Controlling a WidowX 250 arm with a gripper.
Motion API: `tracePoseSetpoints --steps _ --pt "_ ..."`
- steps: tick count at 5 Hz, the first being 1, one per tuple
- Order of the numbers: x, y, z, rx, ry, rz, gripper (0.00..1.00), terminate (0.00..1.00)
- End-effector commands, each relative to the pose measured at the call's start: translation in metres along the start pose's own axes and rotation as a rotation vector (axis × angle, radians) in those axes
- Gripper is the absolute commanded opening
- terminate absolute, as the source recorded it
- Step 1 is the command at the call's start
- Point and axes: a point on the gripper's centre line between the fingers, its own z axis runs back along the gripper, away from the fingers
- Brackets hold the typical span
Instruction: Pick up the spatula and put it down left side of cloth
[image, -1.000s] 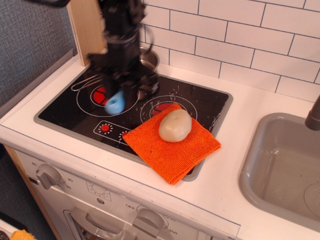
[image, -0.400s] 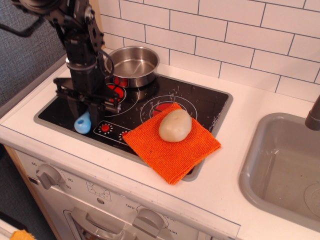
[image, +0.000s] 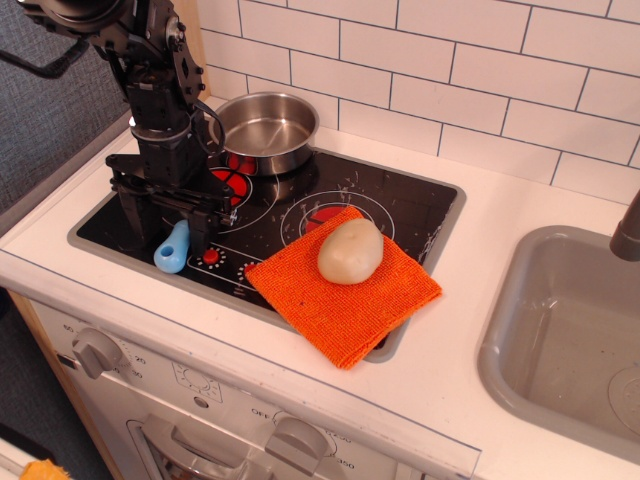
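The light-blue spatula (image: 172, 248) lies on the black cooktop (image: 400, 205) near its front left edge, well left of the orange cloth (image: 335, 300). My gripper (image: 165, 228) stands straight over the spatula, its jaws spread to either side and open. The spatula's upper end sits between the fingers. The cloth lies over the front right part of the cooktop.
A cream egg-shaped lump (image: 350, 251) sits on the cloth. A steel pot (image: 262, 130) stands on the back left burner just behind my arm. A grey sink (image: 560, 330) is at the right. White tiled wall behind; stove knobs (image: 97, 350) below the front edge.
My gripper carried the spatula from above the left burner down to the cooktop's front left. Its jaws have now spread apart, and the spatula rests on the glass.
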Motion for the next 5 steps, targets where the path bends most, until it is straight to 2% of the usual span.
tracePoseSetpoints --steps 1,2,3,4,5 --pt "-0.0096 -0.0104 0.0564 -0.024 -0.134 -0.040 1.00 0.00" --pt "-0.0126 -0.0127 0.0661 -0.032 -0.145 -0.041 1.00 0.00" --pt "-0.0120 -0.0152 0.0654 -0.041 -0.101 -0.071 1.00 0.00" --pt "-0.0120 -0.0152 0.0654 -0.041 -0.101 -0.071 1.00 0.00" --pt "-0.0120 -0.0152 0.0654 -0.041 -0.101 -0.071 1.00 1.00"
